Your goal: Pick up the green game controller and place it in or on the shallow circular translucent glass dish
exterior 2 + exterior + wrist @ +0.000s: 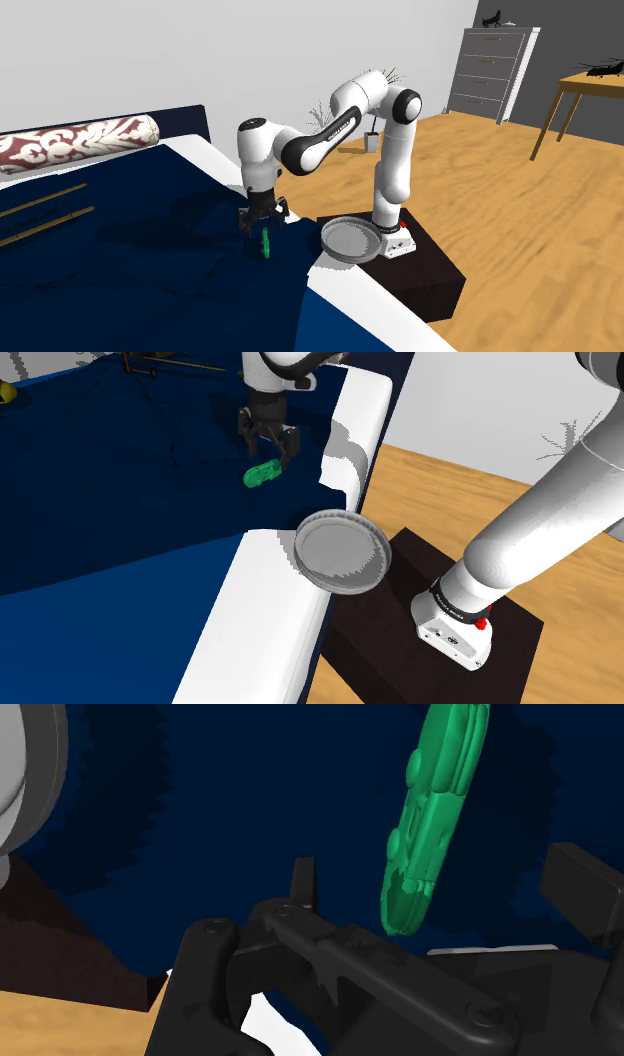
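The green game controller (pixel 264 474) lies on the dark blue bedcover (pixel 120 502), near the bed's white edge. My black gripper (pixel 268 447) hangs just above it, open. In the wrist view the controller (pixel 432 814) sits between the two fingers (pixel 302 881) without touching either. The second exterior view has the gripper (pixel 262 220) right over the controller (pixel 265 243). The shallow round grey dish (pixel 342 552) rests at the bed's edge by the stand, to the shoulder view's lower right of the controller. In the second exterior view the dish (pixel 350 240) is beside the arm's base.
The bed's white side (pixel 270 612) runs beside the dark stand (pixel 425 270). A patterned bolster (pixel 80 145) and two long sticks (pixel 45 210) lie further along the bed. A grey dresser (pixel 495 70) and a wooden table (pixel 590 95) stand across the wooden floor.
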